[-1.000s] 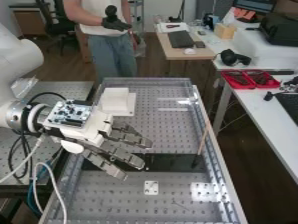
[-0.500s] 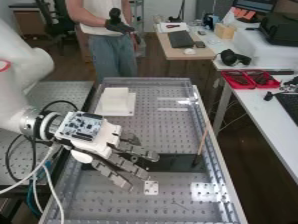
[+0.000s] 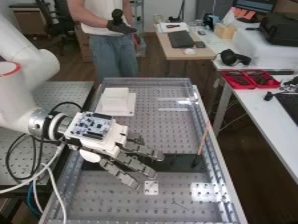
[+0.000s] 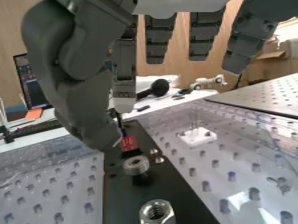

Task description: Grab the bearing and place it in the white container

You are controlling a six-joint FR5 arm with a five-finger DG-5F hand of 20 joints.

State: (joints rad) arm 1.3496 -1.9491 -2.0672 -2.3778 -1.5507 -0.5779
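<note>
In the high view the hand [image 3: 138, 162] is over the black strip [image 3: 179, 162] on the bench, its fingers straight and spread, pointing toward the small white plate. The white container [image 3: 116, 102] stands behind it, near the bench's far left. In the wrist view the fingers and thumb of the hand [image 4: 76, 75] are open, with nothing between them. The bearing [image 4: 136, 165], a silver ring, is on the black strip, just beyond the thumb's tip and apart from it. A large metal nut [image 4: 157, 212] lies on the same strip.
A thin wooden stick [image 3: 202, 142] slants up by the bench's right edge. A white plate [image 3: 151, 188] lies near the fingertips. In the wrist view a red piece [image 4: 129, 144] and small metal parts are around the bearing. Cables [image 3: 53, 182] hang beneath the arm.
The hand has moved right and toward the bench's near end, over the black strip, its fingers staying extended. The container has kept its place.
</note>
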